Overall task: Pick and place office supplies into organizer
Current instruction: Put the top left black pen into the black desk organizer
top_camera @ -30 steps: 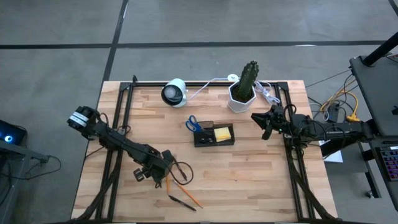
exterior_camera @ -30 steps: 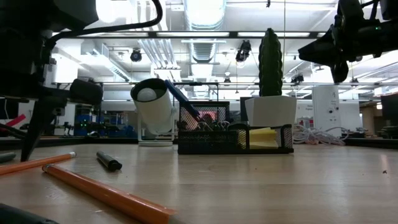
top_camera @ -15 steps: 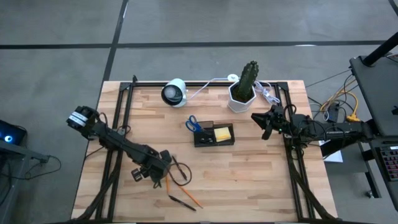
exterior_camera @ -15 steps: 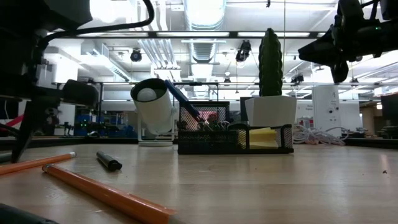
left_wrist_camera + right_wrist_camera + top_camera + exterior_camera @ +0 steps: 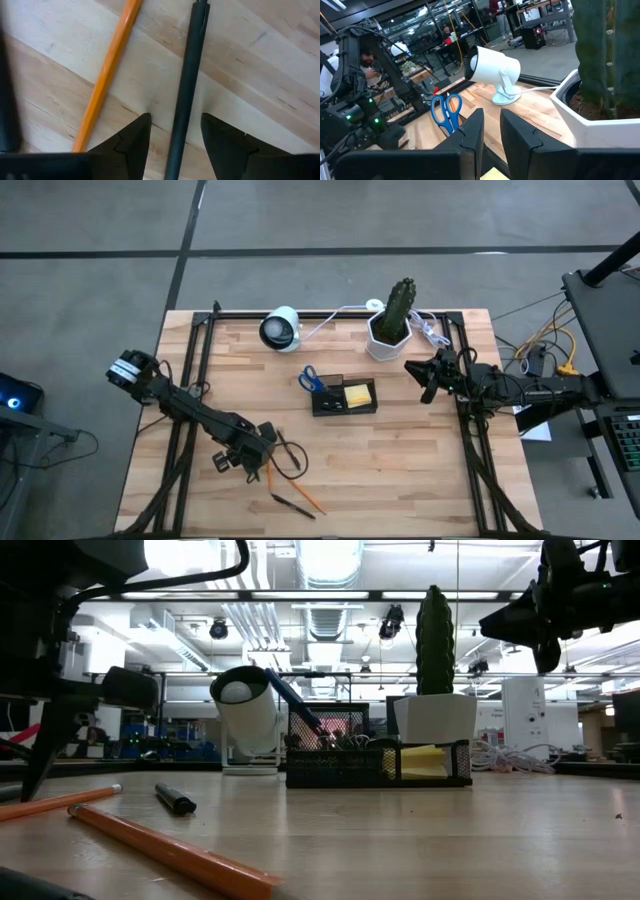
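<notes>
- The left claw (image 5: 262, 470) is low over the near-left part of the wooden surface (image 5: 400, 460), with its fingers (image 5: 131, 142) spread apart and nothing clamped.
- In the left wrist view a black pen (image 5: 187, 85) lies flat on the wood and runs into the gap between those fingers; whether either finger touches it cannot be told.
- An orange pencil (image 5: 107, 75) lies just beside the pen, outside the gap, past one finger.
- From above, a thin orange pencil and a dark pen (image 5: 293, 505) lie side by side near the front edge, close to the left claw.
- The organizer (image 5: 344, 397) sits mid-surface, well apart from the left claw, with a yellow sticky-note pad (image 5: 358, 393) in one compartment and blue-handled scissors (image 5: 311, 378) standing at its left end.
- The right claw (image 5: 425, 379) hangs above the surface on the right, beside the cactus pot (image 5: 388, 338); its fingers (image 5: 470, 135) stand close together with a narrow gap, holding nothing.
- A white lamp-like device (image 5: 280, 328) stands at the back.
</notes>
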Robot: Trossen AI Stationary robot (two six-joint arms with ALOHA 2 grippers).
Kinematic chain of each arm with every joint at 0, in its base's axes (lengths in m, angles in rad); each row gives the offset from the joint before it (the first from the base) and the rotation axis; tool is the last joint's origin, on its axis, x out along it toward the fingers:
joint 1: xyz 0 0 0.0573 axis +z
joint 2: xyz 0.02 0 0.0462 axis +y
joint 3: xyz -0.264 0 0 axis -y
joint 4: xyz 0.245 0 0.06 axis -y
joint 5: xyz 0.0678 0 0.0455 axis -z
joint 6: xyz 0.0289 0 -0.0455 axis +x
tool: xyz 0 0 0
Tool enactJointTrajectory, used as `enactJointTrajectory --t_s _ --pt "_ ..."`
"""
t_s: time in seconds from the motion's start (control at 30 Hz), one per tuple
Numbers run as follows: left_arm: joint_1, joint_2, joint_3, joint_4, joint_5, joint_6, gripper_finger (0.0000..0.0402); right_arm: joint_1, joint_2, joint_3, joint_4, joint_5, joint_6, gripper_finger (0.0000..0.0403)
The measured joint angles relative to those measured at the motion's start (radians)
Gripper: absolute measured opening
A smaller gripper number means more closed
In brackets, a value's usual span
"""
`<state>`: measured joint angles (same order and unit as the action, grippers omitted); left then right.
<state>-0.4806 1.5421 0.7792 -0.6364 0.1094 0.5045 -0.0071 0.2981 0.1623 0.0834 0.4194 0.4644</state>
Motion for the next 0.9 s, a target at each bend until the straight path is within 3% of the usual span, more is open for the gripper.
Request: enactJointTrajectory --t_s 0.13,0.37,0.47,0.9 --pt "0.001 0.000 -0.001 0.005 -0.005 0.000 0.0139 0.000 0.000 0.000 0.001 0.000 0.000 0.0054" --pt "0.001 0.001 0.000 0.014 -0.010 -0.005 0.0047 0.000 0.000 0.000 0.002 0.000 0.000 0.0054" --pt "0.003 0.001 0.000 0.015 -0.010 -0.078 0.0016 0.000 0.000 0.000 0.002 0.000 0.000 0.0054" --pt "0.002 -0.002 0.005 0.006 -0.011 -0.238 0.0011 0.000 0.000 0.000 0.002 0.000 0.000 0.0054"
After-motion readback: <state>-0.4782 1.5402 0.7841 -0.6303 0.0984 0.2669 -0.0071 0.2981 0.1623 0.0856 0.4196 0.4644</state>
